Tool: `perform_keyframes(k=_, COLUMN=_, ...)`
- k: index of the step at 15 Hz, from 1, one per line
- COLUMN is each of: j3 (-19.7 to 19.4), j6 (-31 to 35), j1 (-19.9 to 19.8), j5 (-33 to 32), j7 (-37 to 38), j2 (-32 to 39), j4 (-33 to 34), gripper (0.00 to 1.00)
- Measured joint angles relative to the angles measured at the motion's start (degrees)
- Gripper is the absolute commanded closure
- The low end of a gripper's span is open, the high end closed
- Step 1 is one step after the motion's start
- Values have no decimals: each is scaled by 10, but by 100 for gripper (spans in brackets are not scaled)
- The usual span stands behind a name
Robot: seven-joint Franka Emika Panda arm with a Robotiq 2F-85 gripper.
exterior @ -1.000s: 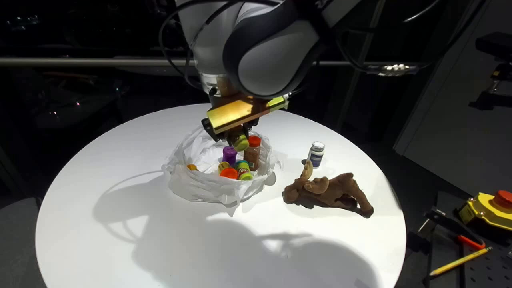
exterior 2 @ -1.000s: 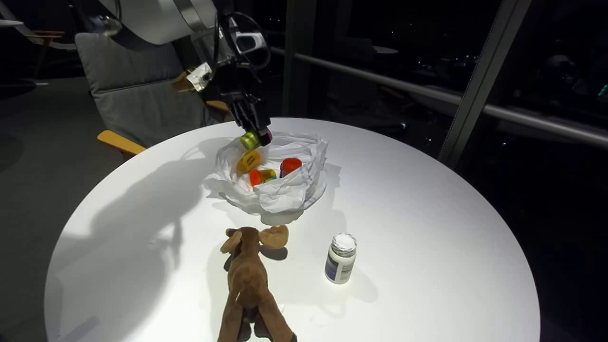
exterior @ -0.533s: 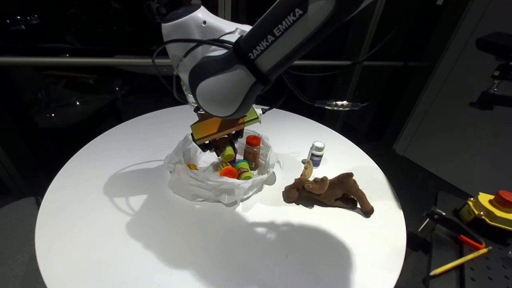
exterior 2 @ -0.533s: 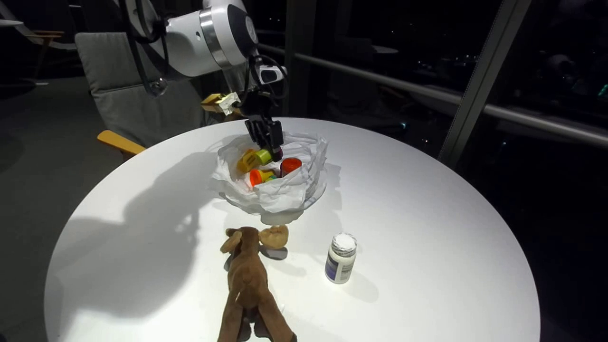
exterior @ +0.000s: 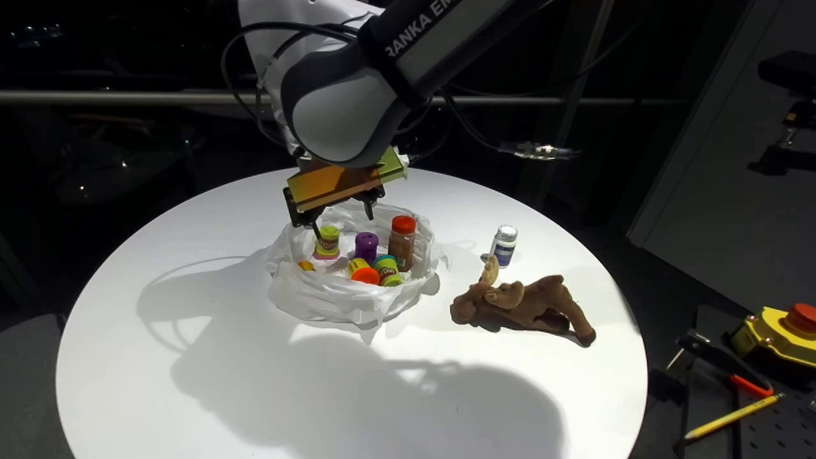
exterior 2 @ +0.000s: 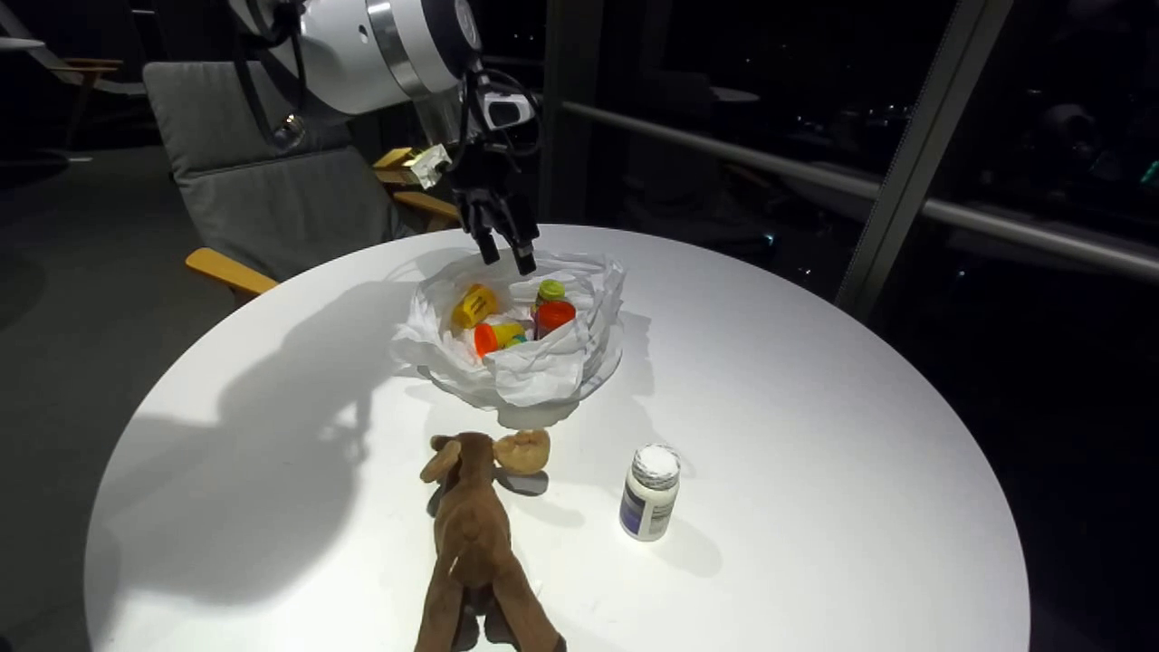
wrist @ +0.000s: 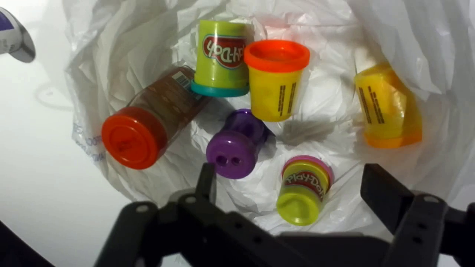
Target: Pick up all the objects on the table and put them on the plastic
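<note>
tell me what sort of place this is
Perhaps an office lounge: there is a cushioned armchair, a round white table and what look like large dark windows.

In an exterior view, the plastic bag [exterior 2: 543,376] hides the base of the red-lidded jar [exterior 2: 554,319]; the lower edge crops the plush moose [exterior 2: 473,534]. Label print on the white bottle [exterior 2: 648,498]: too small for me to read. The wrist view's bottom edge crops the pincer [wrist: 288,180].

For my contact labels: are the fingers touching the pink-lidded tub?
Apart. In the wrist view, white plastic shows between the pink-lidded tub and the fingers on either side.
</note>
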Motion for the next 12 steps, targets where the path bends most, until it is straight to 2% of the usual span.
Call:
perform_keyframes(k=7, j3=-13, j6=1, j1=29, j5=-14, j7=16, j2=-117, j4=-194, gripper=0)
perform_keyframes(k=12, j3=-38, j6=39, j1=41, j5=-74, j7=137, j2=-197, j4=-348, gripper=0)
